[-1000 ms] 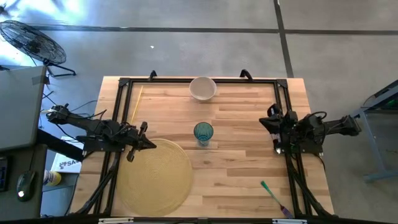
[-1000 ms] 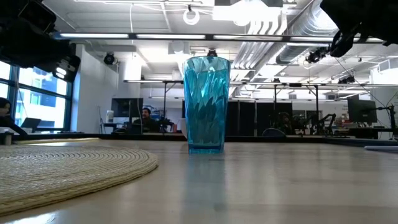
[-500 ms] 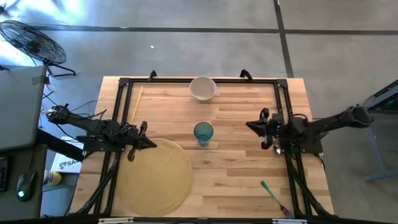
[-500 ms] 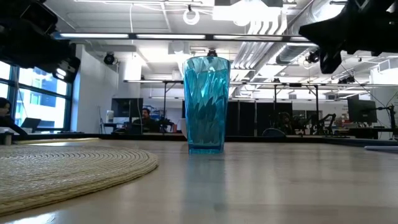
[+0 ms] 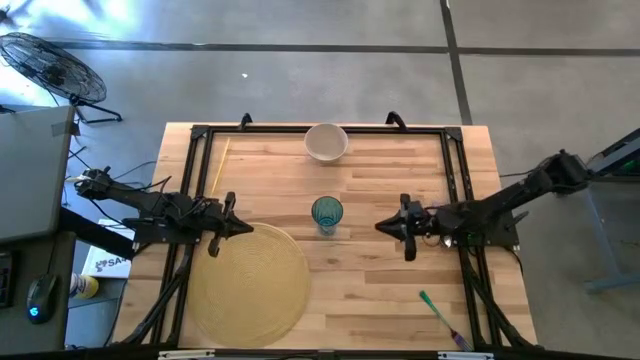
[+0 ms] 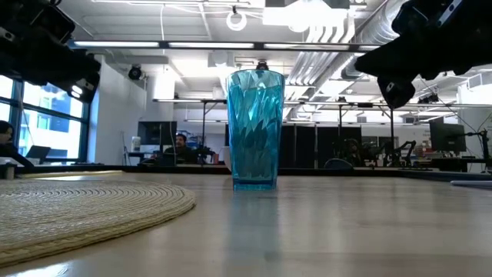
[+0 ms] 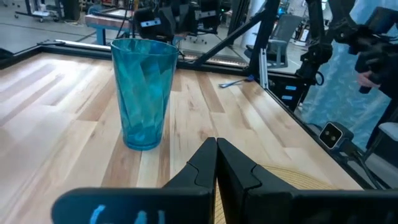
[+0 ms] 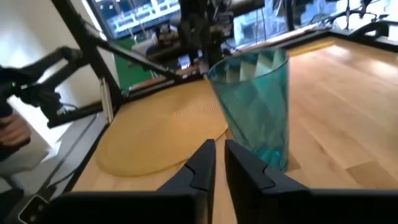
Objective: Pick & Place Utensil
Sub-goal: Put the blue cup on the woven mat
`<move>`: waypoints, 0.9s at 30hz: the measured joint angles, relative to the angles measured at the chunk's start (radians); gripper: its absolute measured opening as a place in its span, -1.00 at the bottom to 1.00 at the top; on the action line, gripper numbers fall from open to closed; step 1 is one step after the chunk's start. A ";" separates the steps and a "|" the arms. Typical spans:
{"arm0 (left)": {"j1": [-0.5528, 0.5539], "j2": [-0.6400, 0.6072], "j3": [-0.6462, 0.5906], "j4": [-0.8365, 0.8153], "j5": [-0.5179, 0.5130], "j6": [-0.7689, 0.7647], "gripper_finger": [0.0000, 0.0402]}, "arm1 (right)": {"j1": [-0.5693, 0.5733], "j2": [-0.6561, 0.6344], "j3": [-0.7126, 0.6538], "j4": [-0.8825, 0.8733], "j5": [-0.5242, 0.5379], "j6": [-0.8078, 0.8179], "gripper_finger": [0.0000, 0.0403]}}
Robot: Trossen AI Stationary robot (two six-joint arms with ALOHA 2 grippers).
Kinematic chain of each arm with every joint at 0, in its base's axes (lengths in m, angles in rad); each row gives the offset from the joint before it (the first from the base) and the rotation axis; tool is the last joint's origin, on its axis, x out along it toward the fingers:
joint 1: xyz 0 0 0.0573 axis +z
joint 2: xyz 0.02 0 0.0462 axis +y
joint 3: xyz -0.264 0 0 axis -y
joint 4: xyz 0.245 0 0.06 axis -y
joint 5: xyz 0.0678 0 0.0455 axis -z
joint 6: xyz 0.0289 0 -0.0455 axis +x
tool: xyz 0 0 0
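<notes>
Green-handled utensil with purple tip (image 5: 438, 318) lies untouched near table's front right corner, well apart from both grippers. Right gripper (image 5: 384, 226) hovers beside blue faceted glass tumbler (image 5: 327, 214), fingers pressed nearly together, empty. Left gripper (image 5: 243, 227) waits at woven round placemat (image 5: 250, 285) edge, fingers pressed together. Risk: right arm heading toward tumbler could tip it. Versus a second ago: right arm extended from frame edge inward; left unchanged.

A green-and-purple utensil (image 5: 439, 319) lies flat near the table's front right corner.

Cup (image 5: 327, 213) between placemat (image 5: 250, 285) and bowl (image 5: 326, 141).
</notes>
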 joint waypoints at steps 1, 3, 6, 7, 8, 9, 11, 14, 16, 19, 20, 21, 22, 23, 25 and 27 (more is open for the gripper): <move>0.000 0.000 0.000 0.007 0.000 0.000 -1.00 | 0.000 0.018 0.009 0.000 -0.002 0.000 -0.81; 0.000 0.000 0.000 0.019 0.000 0.000 -1.00 | 0.000 0.053 0.025 0.000 -0.002 -0.002 -0.72; 0.000 0.000 0.000 0.031 -0.010 0.000 -1.00 | -0.004 0.102 0.043 0.000 0.000 -0.025 -0.56; 0.000 0.000 0.000 0.030 -0.014 0.000 -1.00 | -0.007 0.118 0.046 0.000 0.004 -0.034 -0.50; 0.000 0.000 0.000 0.030 -0.016 0.000 -1.00 | -0.011 0.132 0.050 0.000 0.009 -0.041 -0.44; 0.000 0.000 0.000 0.029 -0.016 0.000 -1.00 | -0.015 0.147 0.052 0.000 0.018 -0.047 -0.39; 0.000 0.000 0.000 0.030 -0.016 0.000 -1.00 | -0.024 0.177 0.056 0.011 0.029 -0.049 -0.29; 0.000 0.000 0.000 0.030 -0.016 -0.006 -1.00 | -0.040 0.230 0.066 0.060 0.027 -0.049 -0.13; 0.000 0.000 0.000 0.030 -0.018 -0.007 -1.00 | -0.049 0.270 0.079 0.087 0.026 -0.050 -0.01; 0.000 0.000 0.000 0.030 -0.034 -0.008 -1.00 | -0.063 0.334 0.104 0.103 0.025 -0.050 0.18; 0.000 0.000 0.000 0.029 -0.043 -0.011 -1.00 | -0.069 0.356 0.115 0.105 0.027 -0.050 0.25; 0.000 0.000 0.000 0.029 -0.056 -0.015 -1.00 | -0.075 0.377 0.127 0.106 0.032 -0.050 0.31; 0.000 0.000 0.000 0.030 -0.067 -0.019 -1.00 | -0.081 0.398 0.137 0.106 0.034 -0.050 0.37; 0.000 0.000 0.000 0.030 -0.079 -0.022 -1.00 | -0.087 0.420 0.148 0.106 0.035 -0.050 0.43; 0.000 0.000 0.000 0.030 -0.088 -0.023 -1.00 | -0.100 0.463 0.172 0.106 0.035 -0.051 0.54; 0.000 0.000 0.000 0.030 -0.089 -0.023 -1.00 | -0.111 0.507 0.193 0.106 0.036 -0.070 0.65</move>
